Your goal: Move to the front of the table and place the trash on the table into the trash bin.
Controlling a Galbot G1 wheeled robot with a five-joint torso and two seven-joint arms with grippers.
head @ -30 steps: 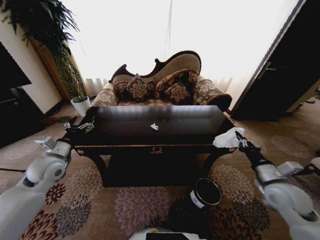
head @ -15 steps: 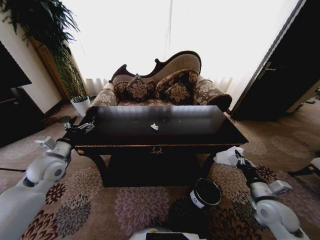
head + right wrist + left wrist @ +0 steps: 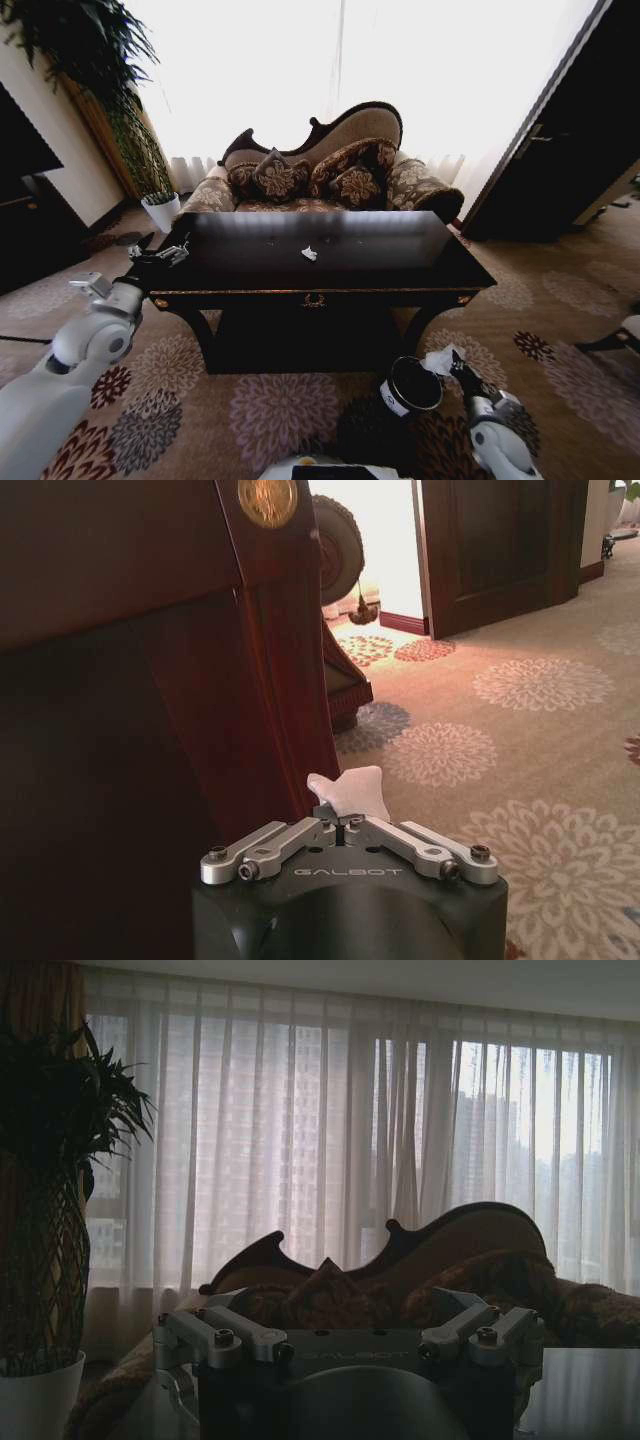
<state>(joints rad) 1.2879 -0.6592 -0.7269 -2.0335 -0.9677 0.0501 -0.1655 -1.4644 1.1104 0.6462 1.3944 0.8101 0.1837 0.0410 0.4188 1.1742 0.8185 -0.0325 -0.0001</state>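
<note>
The dark glossy table (image 3: 400, 262) stands straight ahead, and a small white scrap of trash (image 3: 309, 254) lies near the middle of its top. On the carpet below the table's right front corner the black trash bin (image 3: 410, 386) stands upright, its white label showing. My right gripper (image 3: 452, 363) is low, just right of the bin's rim, shut on a crumpled white paper wad (image 3: 438, 359). The right wrist view shows the paper wad (image 3: 350, 790) pinched in the right gripper (image 3: 341, 823), beside the table's leg (image 3: 285, 690). My left gripper (image 3: 163, 252) hovers open at the table's left front corner.
A patterned sofa (image 3: 320, 175) with cushions stands behind the table. A tall plant in a white pot (image 3: 160, 211) is at the back left, and a dark cabinet (image 3: 25, 215) runs along the left wall. A dark door (image 3: 575, 140) is on the right. Flowered carpet (image 3: 250, 410) surrounds the table.
My right arm has come down from the table's right front corner to beside the bin's rim, carrying the paper wad. The left arm has stayed put.
</note>
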